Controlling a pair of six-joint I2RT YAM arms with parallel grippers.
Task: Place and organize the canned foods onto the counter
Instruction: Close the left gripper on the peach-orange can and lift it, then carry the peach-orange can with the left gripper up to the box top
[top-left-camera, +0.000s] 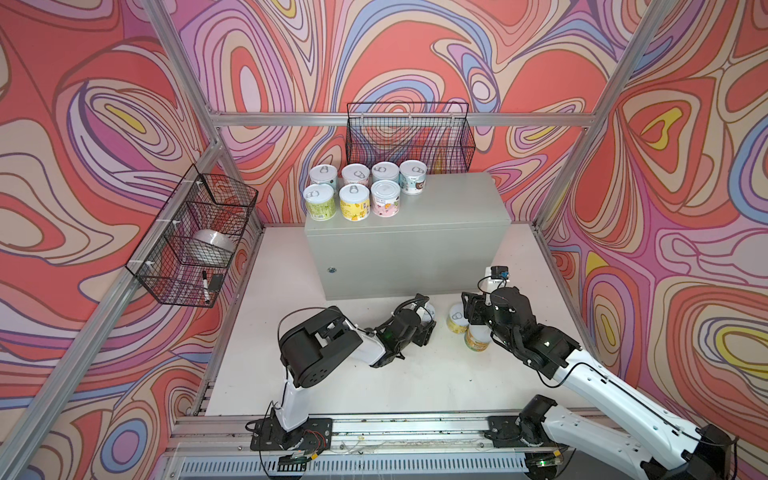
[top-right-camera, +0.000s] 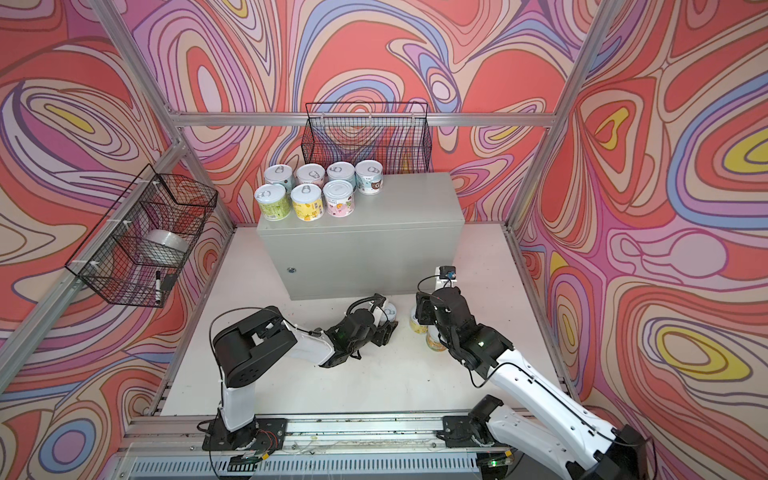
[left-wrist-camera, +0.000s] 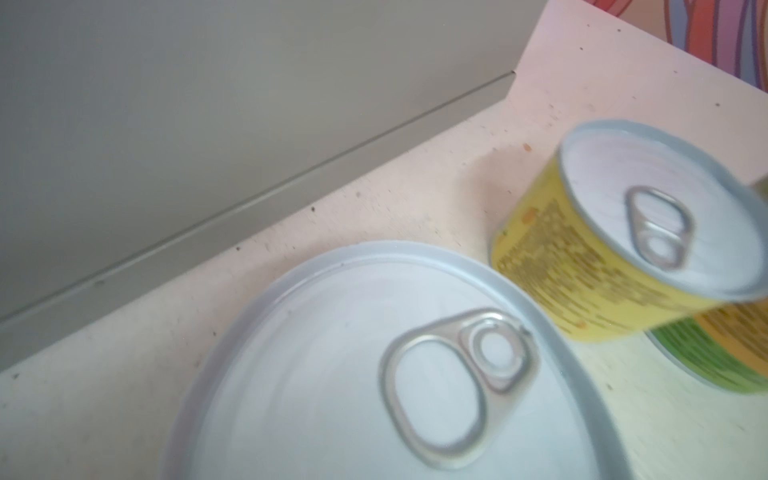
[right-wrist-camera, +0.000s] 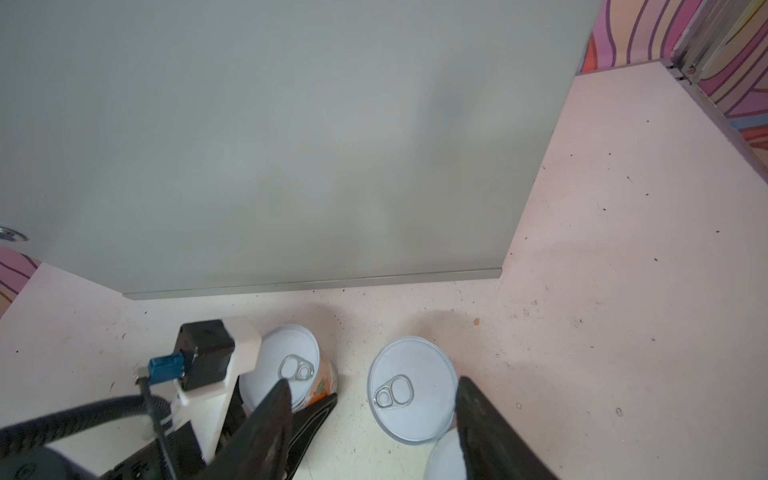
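Closest to the lens, filling the left wrist view: short cylindrical orange-labelled can with a silver pull-tab lid (left-wrist-camera: 332, 374), upright on the low white surface (top-left-camera: 332, 374), just near of the front wall of the raised pale grey metal surface (top-left-camera: 453, 203). Bracketed by the left tool (top-left-camera: 426, 315), angled in low from the near left, presumably to take the wall rather than the lid; cannot tell whether clamped or merely around it.

Just right of it, short yellow-labelled can (right-wrist-camera: 409, 388), blurred in the left wrist view, with a third, green-and-orange-labelled can (left-wrist-camera: 727, 357) at its near right, touching or just beside, cannot tell which. Over the yellow one, right tool (right-wrist-camera: 374, 382), spread wide: one finger (right-wrist-camera: 478, 415) at the lid's rim, the other clear of it, nothing gripped as far as seen.

Farther back and higher, seven pastel-labelled cans (top-left-camera: 354, 202) up on the raised surface's far-left corner, four behind three, packed close, probably to keep the front row's open slot and the bare right half for the three below.
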